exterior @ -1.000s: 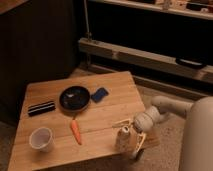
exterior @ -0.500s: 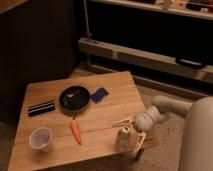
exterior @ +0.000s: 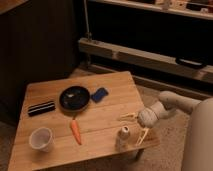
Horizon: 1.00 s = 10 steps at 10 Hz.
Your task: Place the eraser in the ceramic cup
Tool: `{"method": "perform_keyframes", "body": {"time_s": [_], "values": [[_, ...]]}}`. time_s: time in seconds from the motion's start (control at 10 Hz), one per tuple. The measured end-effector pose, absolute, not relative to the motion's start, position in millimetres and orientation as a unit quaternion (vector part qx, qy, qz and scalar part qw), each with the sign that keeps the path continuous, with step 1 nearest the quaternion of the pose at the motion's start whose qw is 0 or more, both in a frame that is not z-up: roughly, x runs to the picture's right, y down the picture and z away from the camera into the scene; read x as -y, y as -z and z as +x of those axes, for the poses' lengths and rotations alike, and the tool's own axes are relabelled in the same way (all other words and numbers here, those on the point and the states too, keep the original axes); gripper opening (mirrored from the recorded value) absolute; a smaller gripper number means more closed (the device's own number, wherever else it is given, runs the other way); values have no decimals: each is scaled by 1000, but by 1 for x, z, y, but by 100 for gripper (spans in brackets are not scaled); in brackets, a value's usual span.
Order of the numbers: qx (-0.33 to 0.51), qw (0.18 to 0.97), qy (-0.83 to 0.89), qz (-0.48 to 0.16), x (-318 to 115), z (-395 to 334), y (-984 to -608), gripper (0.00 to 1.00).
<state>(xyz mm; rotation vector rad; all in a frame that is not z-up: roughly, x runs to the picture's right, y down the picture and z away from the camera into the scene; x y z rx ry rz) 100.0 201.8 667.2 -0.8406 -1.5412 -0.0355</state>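
The arm has moved a little to the right since the earlier frames; every object is found in the same place. The gripper point(exterior: 131, 129) is held over the table's front right corner with its two fingers spread wide, and nothing is grasped between them; a slim pale can point(exterior: 122, 138) stands just beside them, and contact cannot be told. The wooden table point(exterior: 112, 85) is set on a carpeted floor point(exterior: 165, 145) before a dark cabinet point(exterior: 37, 40) and a low shelf unit point(exterior: 145, 55). On it are seen a black pan point(exterior: 74, 98), the eraser point(exterior: 41, 108) lying left of the pan, the ceramic cup point(exterior: 41, 138) near the front left corner and well apart from the gripper, a carrot point(exterior: 75, 131), and a blue piece point(exterior: 99, 94).
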Motion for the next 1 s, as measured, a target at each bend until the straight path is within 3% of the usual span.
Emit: {"method": "perform_keyframes", "body": {"time_s": [0.2, 0.6, 1.0], "values": [[668, 652, 27, -359, -198, 99, -667, 80], [554, 771, 132, -287, -181, 104, -662, 80], [543, 776, 150, -283, -180, 99, -661, 80]]}}
